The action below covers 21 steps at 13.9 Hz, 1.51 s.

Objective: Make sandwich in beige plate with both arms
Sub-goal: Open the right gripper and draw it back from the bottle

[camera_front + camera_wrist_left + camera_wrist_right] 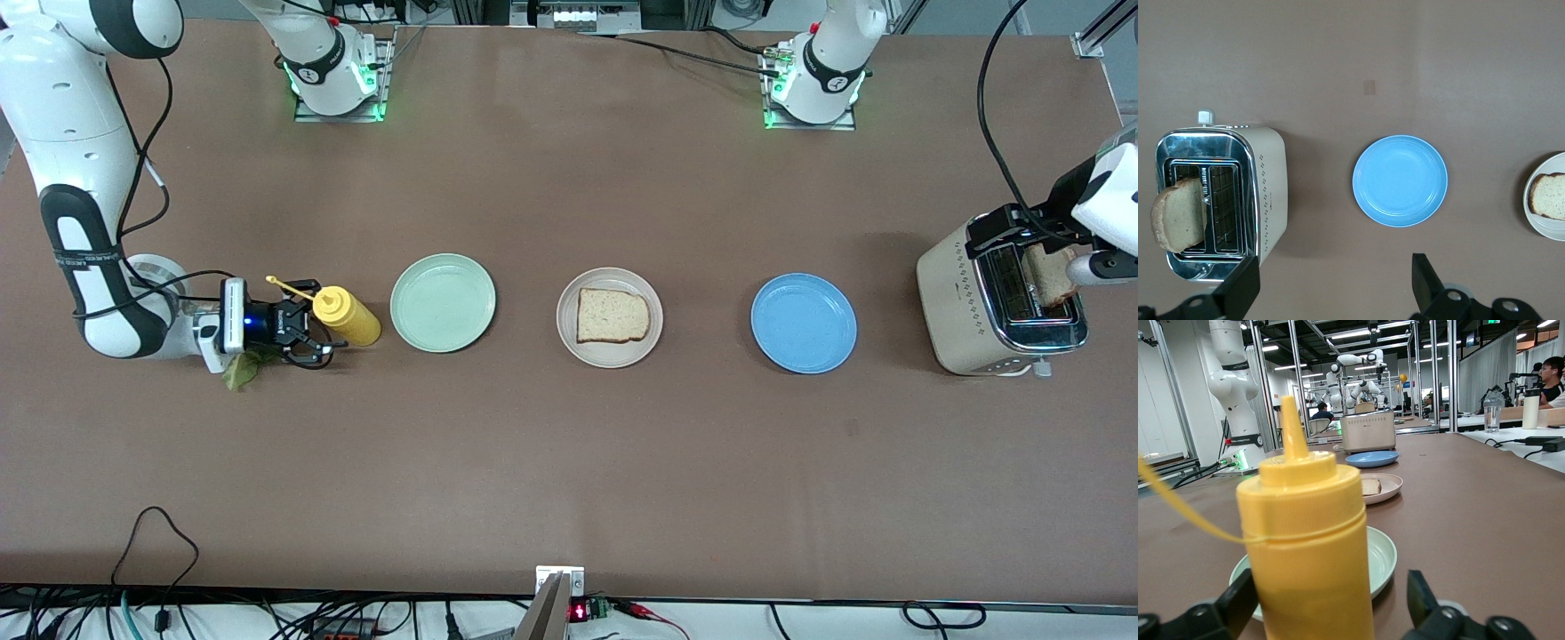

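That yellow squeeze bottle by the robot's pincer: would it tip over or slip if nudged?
The yellow squeeze bottle stands upright, tall and narrow with a pointed nozzle, so a push near the top would probably topple it. Its round, smooth plastic sides look somewhat slippery, and once down it would likely roll. The right pincer is open beside it, not gripping, so nothing steadies it.

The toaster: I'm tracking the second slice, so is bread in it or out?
In. A bread slice stands in a slot of the toaster, its top sticking up above the rim; the left pincer hovers open above.
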Each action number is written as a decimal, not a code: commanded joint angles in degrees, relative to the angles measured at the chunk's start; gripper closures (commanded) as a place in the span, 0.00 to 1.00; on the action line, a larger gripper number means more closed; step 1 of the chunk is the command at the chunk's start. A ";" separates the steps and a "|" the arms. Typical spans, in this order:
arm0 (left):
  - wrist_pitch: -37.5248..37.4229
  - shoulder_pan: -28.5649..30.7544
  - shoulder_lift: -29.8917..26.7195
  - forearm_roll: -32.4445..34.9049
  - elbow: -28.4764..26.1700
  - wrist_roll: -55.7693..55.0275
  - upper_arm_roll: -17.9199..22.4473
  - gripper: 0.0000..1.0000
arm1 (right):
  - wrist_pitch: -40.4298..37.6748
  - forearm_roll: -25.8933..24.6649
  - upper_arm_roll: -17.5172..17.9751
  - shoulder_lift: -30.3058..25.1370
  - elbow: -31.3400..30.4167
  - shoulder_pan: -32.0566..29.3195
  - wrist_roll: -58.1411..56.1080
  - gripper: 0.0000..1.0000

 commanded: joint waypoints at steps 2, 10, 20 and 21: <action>-0.44 0.13 -0.16 0.21 0.70 -0.03 -0.28 0.00 | -0.88 0.80 0.99 0.42 0.60 -1.63 -0.76 0.00; 1.58 0.65 -0.86 -0.84 0.35 0.85 -0.28 0.00 | -4.12 -6.75 0.91 0.16 1.04 -7.95 -0.59 0.00; 4.84 0.74 -4.73 -1.90 -5.36 2.35 -0.28 0.00 | -13.88 -11.51 0.73 -6.94 13.95 -10.70 35.84 0.00; 3.96 0.74 -4.73 -1.82 -5.10 2.26 -0.28 0.00 | -13.88 -11.51 0.73 -8.62 14.31 -9.82 40.41 0.00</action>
